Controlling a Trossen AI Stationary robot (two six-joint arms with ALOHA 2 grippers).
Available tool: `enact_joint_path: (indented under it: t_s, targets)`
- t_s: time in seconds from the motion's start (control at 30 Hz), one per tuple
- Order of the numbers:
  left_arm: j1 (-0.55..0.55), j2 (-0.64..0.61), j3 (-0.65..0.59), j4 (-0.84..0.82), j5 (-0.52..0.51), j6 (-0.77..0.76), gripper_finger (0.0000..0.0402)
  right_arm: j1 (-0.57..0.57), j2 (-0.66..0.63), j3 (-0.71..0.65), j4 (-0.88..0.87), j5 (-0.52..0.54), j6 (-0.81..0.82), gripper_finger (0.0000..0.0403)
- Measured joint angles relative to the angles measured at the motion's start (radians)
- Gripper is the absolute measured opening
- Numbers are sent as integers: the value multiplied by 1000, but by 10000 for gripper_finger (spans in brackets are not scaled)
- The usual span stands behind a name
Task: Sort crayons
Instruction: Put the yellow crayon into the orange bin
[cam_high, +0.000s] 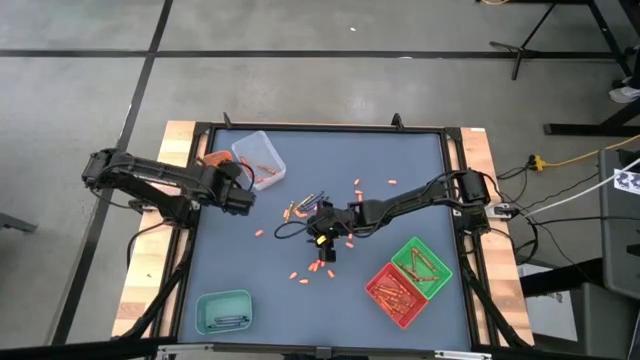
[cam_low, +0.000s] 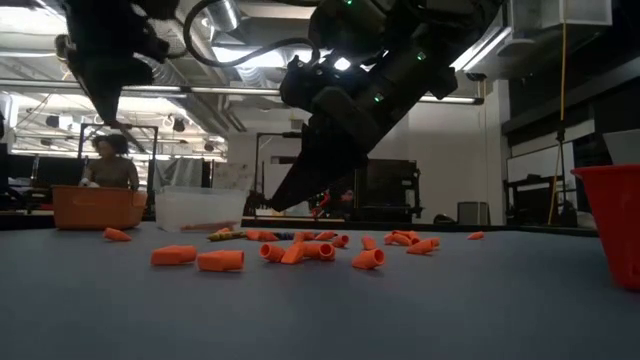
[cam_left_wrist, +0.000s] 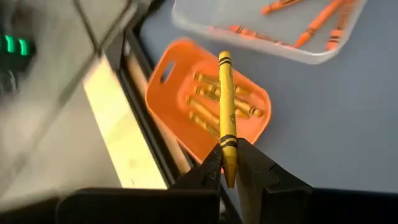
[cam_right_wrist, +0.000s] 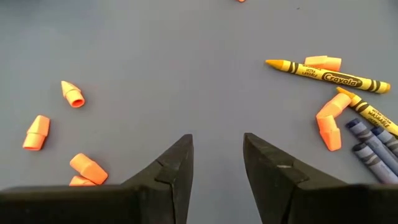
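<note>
Yellow crayon (cam_left_wrist: 226, 118) pinched by its end in left gripper (cam_left_wrist: 229, 167), above orange tray (cam_left_wrist: 173, 118).

Could tip past the rim on release, held so near its tip. Right gripper (cam_right_wrist: 217, 163) gaping over bare mat by loose crayons (cam_right_wrist: 367, 134). Tray contents plain only from left wrist; overhead probably too coarse.
</note>
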Motion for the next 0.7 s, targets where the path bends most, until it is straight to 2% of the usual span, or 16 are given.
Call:
enact_joint_path:
  t_s: [0.17, 0.4, 0.7]
  targets:
    - [67, 0, -43, 1, 59, -131, 12, 0, 0, 0, 0, 0, 0, 140]
    - [153, 0, -122, 13, 56, -143, 16, 0, 0, 0, 0, 0, -2, 140]
    - [207, 0, -137, 16, 44, -140, 72, 0, 1, -1, 0, 0, -3, 140]
